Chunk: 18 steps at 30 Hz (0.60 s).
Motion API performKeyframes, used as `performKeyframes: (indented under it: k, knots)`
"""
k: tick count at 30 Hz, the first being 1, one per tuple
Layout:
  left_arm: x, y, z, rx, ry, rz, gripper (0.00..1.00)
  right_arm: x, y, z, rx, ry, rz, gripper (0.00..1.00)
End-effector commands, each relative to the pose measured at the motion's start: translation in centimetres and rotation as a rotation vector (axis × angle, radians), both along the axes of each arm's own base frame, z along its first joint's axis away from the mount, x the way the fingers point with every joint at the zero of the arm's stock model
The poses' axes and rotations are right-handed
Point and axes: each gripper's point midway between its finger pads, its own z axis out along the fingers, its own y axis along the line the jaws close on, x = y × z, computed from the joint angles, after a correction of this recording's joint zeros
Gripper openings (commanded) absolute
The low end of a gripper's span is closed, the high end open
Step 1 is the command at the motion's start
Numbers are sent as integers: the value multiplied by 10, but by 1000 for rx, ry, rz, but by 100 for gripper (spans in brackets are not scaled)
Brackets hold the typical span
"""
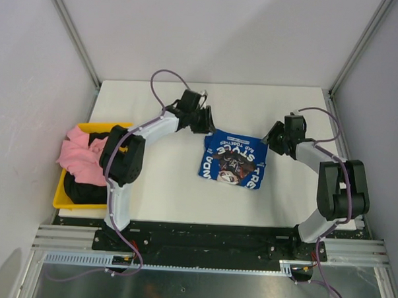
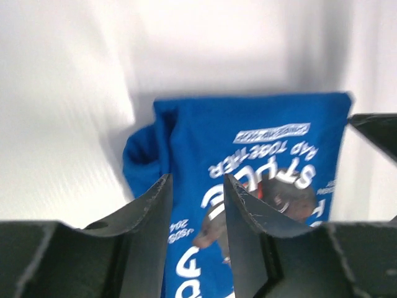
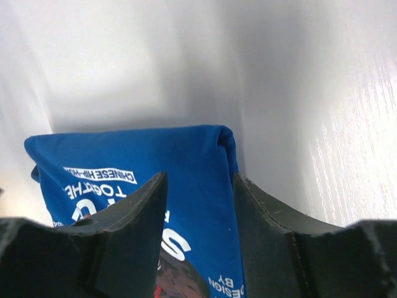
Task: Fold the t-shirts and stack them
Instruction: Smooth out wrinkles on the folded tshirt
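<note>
Folded blue t-shirt [image 1: 233, 160], near-square, slightly skewed

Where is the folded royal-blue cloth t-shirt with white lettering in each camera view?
Top external: the folded royal-blue cloth t-shirt lies just right of the picture's centre.
Left wrist: lower centre to right, beyond the left fingers.
Right wrist: lower left to centre, beyond the right fingers.
Shared landmark: its white printed lettering, visible in all three.
</note>
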Motion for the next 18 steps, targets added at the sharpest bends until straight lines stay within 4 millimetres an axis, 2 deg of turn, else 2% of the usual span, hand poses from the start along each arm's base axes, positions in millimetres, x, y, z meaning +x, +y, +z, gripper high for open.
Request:
performKeyframes:
  k: [1,4,8,18]
  knots:
    - [37,-13,40,-39,-143,-17,45,25,-5,8,-26,-36,-23,49]
    - [51,-18,41,-44,-157,-5,47,30,-8,5,-36,-26,-40,47]
    - [63,-20,29,-32,-153,11,47,32,-13,-1,-62,4,-60,45]
    - [65,-20,-10,-7,-82,38,46,33,-15,-14,-76,46,-66,41]
